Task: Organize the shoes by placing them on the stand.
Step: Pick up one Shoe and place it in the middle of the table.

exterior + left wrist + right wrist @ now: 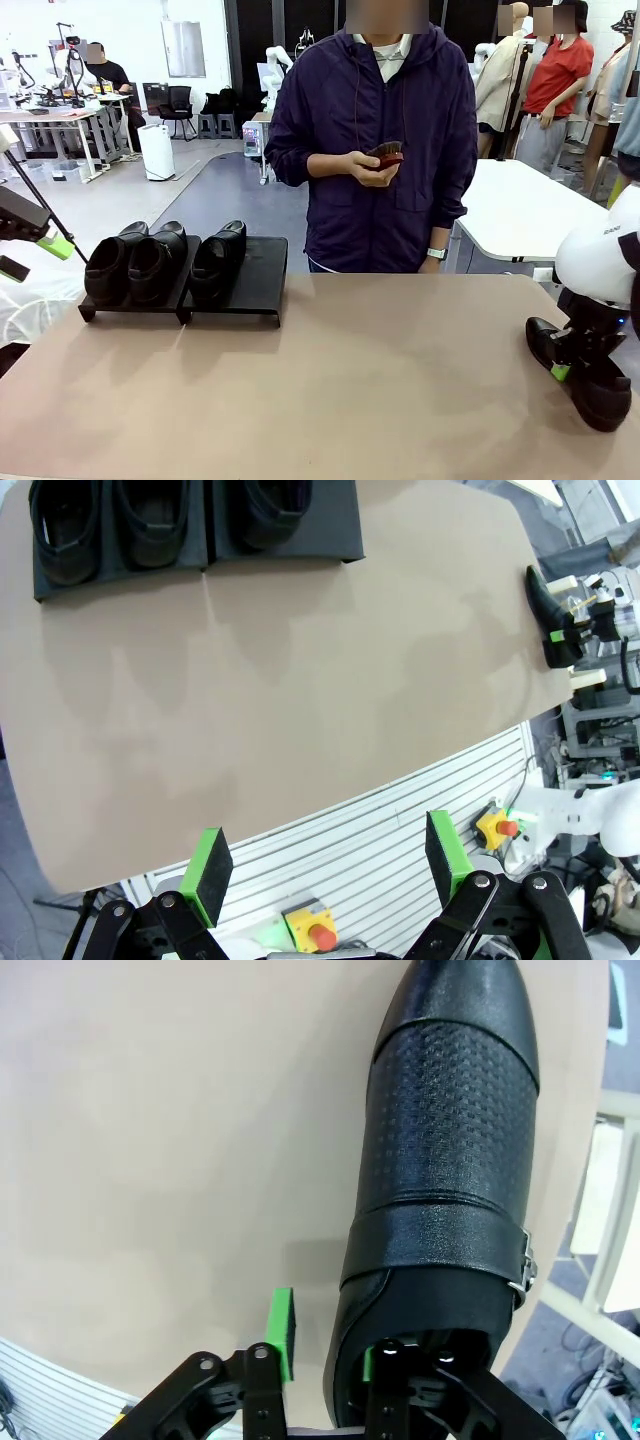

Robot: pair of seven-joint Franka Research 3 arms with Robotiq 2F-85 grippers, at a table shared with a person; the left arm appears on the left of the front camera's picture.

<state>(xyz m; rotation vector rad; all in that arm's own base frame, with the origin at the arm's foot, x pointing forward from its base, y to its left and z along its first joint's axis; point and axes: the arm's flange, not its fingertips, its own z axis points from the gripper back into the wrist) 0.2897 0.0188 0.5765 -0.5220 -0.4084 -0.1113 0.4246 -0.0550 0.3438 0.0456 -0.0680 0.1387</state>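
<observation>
Right hand (325, 1352) straddled the side wall of a glossy black leather slip-on shoe (445, 1180) at the counter's (380, 380) right edge, grip unconfirmed; likely stiff, slippery, moderately light; left hand (325, 865) wide.

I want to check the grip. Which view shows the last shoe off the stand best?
The right wrist view: the shoe fills it, one finger outside its side wall. The front view shows it small; the left wrist view, a distant sliver.
</observation>
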